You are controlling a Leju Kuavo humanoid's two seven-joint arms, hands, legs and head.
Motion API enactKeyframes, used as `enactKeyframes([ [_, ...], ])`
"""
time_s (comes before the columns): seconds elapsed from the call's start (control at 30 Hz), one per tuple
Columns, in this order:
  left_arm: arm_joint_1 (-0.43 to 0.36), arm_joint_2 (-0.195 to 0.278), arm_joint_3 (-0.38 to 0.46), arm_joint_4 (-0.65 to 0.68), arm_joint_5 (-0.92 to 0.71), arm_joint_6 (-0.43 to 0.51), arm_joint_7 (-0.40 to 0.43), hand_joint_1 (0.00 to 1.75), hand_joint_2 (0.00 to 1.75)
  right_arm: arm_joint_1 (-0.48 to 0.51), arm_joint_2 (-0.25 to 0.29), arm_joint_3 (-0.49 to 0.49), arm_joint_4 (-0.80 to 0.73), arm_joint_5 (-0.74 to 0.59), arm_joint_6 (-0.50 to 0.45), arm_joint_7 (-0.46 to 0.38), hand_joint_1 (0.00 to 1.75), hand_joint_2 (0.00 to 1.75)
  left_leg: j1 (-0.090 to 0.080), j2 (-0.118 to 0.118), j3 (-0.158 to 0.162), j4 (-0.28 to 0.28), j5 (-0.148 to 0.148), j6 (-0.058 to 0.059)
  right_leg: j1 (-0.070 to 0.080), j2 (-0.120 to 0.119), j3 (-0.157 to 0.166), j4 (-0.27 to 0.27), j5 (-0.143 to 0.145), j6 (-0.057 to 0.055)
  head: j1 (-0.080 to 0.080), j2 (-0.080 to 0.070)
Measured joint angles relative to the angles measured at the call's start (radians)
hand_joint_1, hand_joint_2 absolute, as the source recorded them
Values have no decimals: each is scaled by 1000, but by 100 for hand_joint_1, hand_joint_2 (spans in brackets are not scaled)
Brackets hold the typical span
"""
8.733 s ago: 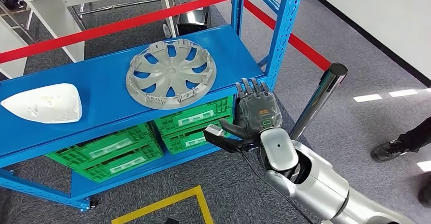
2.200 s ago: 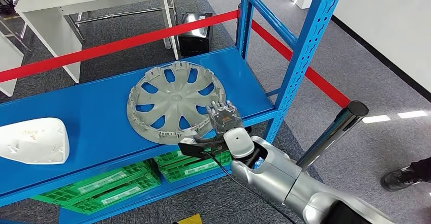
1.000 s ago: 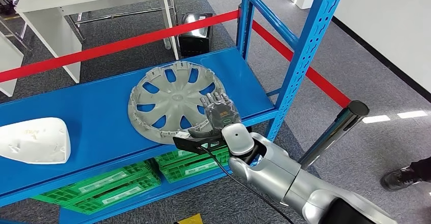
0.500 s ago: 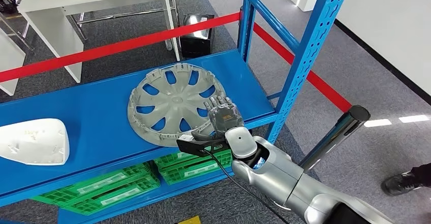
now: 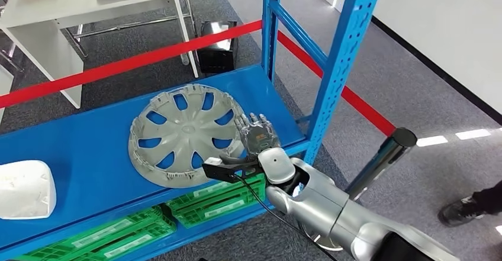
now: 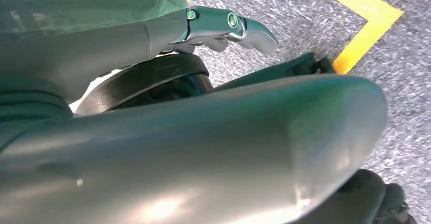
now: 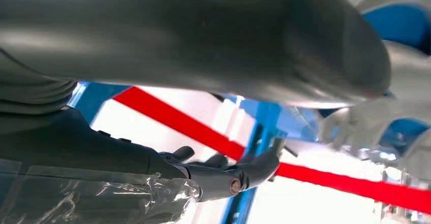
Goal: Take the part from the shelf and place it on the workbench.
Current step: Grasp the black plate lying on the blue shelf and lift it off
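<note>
A grey wheel cover [image 5: 183, 134] lies flat on the blue shelf [image 5: 89, 148]. My right hand [image 5: 256, 138] is at its right rim, fingers stretched out flat above the shelf surface, thumb reaching left over the cover's near edge. Nothing is gripped. In the right wrist view the hand [image 7: 223, 176] has its fingers apart, and the grey cover [image 7: 366, 122] is blurred beside them. My left hand [image 6: 223, 23] hangs over the carpet with fingers extended and nothing in it.
A white moulded part [image 5: 23, 190] lies at the shelf's left end. Green crates [image 5: 207, 199] fill the level below. A blue upright [image 5: 337, 65] stands just right of my hand. Red tape [image 5: 118, 65], a white table [image 5: 71, 6], a chrome post [image 5: 379, 160] and a person's shoe [image 5: 467, 208] surround the shelf.
My right hand came down and across to the wheel cover's right rim. In the last half second the camera moved, so the whole scene slid left; the hand stayed at the rim.
</note>
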Motion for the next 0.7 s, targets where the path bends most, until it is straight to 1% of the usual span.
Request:
enactKeyframes([
  [0.07,0,-1,0,1,0,0,0,0,0,0,0,0,0,-1,0,0,0,0,-4,0,11,-31,-12,10,1,-1,-8,0,0,10,-2,0],
  [0.13,-1,-3,1,0,0,0,0,0,0,-1,-1,-2,0,-1,0,0,0,0,2,-1,18,-53,-22,18,2,-4,-16,7,-7,21,-2,0],
  [0.17,-1,-4,1,0,0,0,0,0,0,-2,-1,-3,0,-2,0,0,0,0,6,-1,22,-59,-23,21,2,-5,-28,29,-18,27,2,0],
  [0.2,0,-4,1,0,0,0,0,0,0,-3,-1,-3,0,-2,0,0,0,0,9,-1,27,-63,-24,25,1,-5,-49,71,-36,33,6,0],
  [0.23,0,-4,1,0,0,0,1,0,0,-4,-2,-3,0,-2,0,0,0,0,9,-1,30,-64,-26,27,-1,-6,-83,132,-57,37,10,0],
  [0.27,0,-4,1,0,0,0,1,0,0,-3,-3,-2,0,-2,0,0,0,0,9,-1,32,-63,-29,30,-3,-6,-126,201,-78,41,14,0],
  [0.3,1,-4,1,0,0,0,1,0,0,0,-4,-1,0,-2,1,0,0,0,9,-1,35,-63,-33,30,-5,-6,-165,256,-87,44,16,0],
  [0.33,2,-4,1,0,0,0,1,0,0,3,-6,-1,0,-2,1,0,0,0,9,-2,40,-62,-37,30,-6,-6,-190,282,-79,45,18,0],
  [0.37,2,-4,1,0,0,0,1,0,0,5,-7,0,0,-2,1,0,0,0,9,-2,47,-62,-43,29,-6,-6,-195,267,-49,45,20,0],
  [0.4,3,-4,1,0,0,0,1,0,0,5,-7,0,0,-2,1,0,0,0,9,-3,56,-61,-50,27,-6,-6,-180,214,-4,43,22,0],
  [0.43,4,-4,1,0,0,0,2,0,0,5,-7,0,0,-2,1,0,0,0,9,-3,66,-61,-57,24,-6,-6,-153,143,41,40,24,0],
  [0.47,4,-5,1,0,-1,0,1,0,0,4,-8,0,0,-2,1,0,0,0,7,-3,74,-60,-64,20,-4,-6,-125,79,72,36,24,0],
  [0.5,5,-5,2,0,-1,0,0,0,0,3,-8,0,0,-2,1,0,0,0,6,-3,78,-59,-70,15,-2,-5,-105,35,85,30,25,0],
  [0.53,6,-5,2,0,-2,0,-1,0,0,2,-8,0,0,-2,1,0,0,0,4,-3,79,-58,-74,13,-1,-5,-94,13,85,27,24,0],
  [0.57,6,-4,2,0,-2,1,-2,0,0,3,-8,0,0,-3,-1,0,0,0,2,-3,79,-57,-75,11,0,-4,-91,7,80,24,23,0],
  [0.63,7,-4,3,0,-2,0,-1,0,0,5,-8,-2,1,-6,-14,-2,0,0,2,-2,81,-58,-77,12,-1,-2,-90,4,77,21,20,0],
  [0.7,6,-3,3,0,-2,0,1,0,0,7,-8,-3,4,-11,-42,-15,0,0,2,-2,83,-64,-77,11,-1,-1,-90,5,74,17,17,0],
])
